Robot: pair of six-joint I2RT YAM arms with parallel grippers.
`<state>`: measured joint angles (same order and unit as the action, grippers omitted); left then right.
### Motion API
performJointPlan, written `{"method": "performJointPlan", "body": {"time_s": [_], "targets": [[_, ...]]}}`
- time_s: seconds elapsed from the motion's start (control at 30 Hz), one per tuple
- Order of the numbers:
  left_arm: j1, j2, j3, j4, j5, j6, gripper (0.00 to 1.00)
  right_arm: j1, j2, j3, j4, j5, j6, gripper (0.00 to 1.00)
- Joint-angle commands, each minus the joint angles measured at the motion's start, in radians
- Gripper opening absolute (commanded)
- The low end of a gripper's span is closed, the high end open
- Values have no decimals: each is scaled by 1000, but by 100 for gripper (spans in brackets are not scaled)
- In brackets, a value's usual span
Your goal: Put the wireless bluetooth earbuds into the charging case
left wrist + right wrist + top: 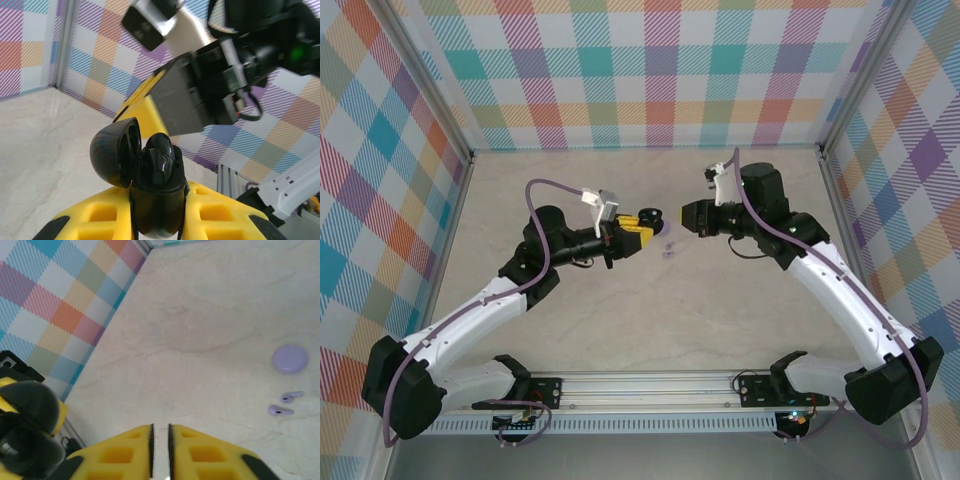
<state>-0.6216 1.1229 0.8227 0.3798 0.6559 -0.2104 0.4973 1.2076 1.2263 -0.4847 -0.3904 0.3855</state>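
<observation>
Left hand (157,222) clamps the open black case (156,190) midair, right hand (160,440) pinched to a narrow slit. Two lavender earbuds (280,411) lie mid-bench (200,315) near a round lavender case (290,359), walls well apart.

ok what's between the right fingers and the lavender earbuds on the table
Nothing: in the right wrist view the stretch from the right gripper and its yellow fingers to the two tiny pale lavender earbuds is bare pale marbled tabletop.
</observation>
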Motion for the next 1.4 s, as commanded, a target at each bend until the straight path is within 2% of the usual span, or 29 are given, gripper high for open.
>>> {"method": "performJointPlan", "body": {"time_s": [0.0,0.2,0.47,0.9,1.13,1.27,1.37], "targets": [[-19,-33,3,71,83,34,14,-10,7,-20,94,-170,13,10],[-31,-30,7,75,109,40,14,-19,25,-35,166,-285,31,7],[-36,10,26,68,113,11,14,-19,25,-43,223,-374,47,6],[-36,57,38,41,64,-23,14,-18,-24,-71,253,-398,36,6],[-36,57,37,22,21,-33,14,-19,-35,-63,186,-328,1,8],[-36,59,43,-24,-52,-38,14,-19,-30,-37,70,-140,-29,12],[-33,76,74,-118,-126,-42,15,-19,-29,-32,16,-28,-43,14]]}}
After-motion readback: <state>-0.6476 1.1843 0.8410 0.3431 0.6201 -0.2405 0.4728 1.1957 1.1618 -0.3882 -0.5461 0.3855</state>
